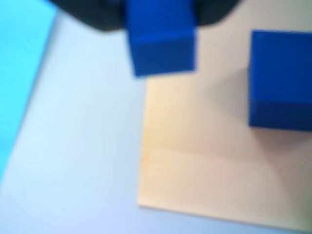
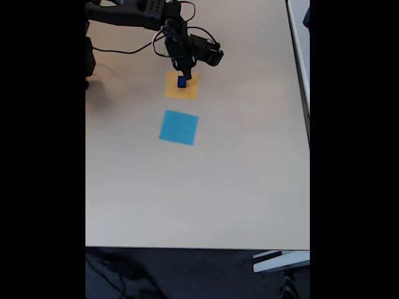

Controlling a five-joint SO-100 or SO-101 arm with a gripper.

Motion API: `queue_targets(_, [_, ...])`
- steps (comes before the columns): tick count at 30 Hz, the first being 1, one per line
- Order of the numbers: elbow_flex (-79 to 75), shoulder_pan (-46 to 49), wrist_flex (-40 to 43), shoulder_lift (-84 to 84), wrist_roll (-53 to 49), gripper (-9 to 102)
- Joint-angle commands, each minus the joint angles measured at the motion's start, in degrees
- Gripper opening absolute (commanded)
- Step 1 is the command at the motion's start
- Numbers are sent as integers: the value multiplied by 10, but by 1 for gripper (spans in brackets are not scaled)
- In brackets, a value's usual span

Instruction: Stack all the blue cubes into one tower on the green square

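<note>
In the wrist view a dark blue cube (image 1: 161, 44) hangs at the top centre, held between the dark jaws of my gripper (image 1: 161, 17), over the left edge of an orange square (image 1: 204, 156). A larger blue cube (image 1: 280, 78) rests on that orange square at the right. The picture is blurred. In the fixed view my gripper (image 2: 181, 71) points down over the orange square (image 2: 182, 87), with a blue cube (image 2: 182, 81) just below it. The green square is hidden or out of view.
A light-blue paper square (image 2: 179, 127) lies in front of the orange one, and its corner (image 1: 19, 63) shows at the left of the wrist view. The arm and its cables (image 2: 143, 15) cross the table's far end. The table edge (image 2: 187, 247) runs along the bottom.
</note>
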Motion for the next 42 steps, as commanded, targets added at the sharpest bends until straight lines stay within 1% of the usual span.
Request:
queue_targets(1, [-69, 33, 12, -7, -19, 0])
queue_targets(8, [-40, 87, -35, -56, -35, 0])
queue_targets(12, [9, 109, -43, -62, 4, 1])
queue_targets(18, [64, 135, -109, -76, 10, 1])
queue_targets(24, [79, 158, -150, -90, -7, 1])
queue_targets(35, [83, 166, -155, -98, -11, 4])
queue_targets(37, [85, 165, -155, -96, -9, 8])
queue_targets(39, [85, 163, -155, -94, -9, 15])
queue_targets(42, [91, 160, -155, -85, -4, 19])
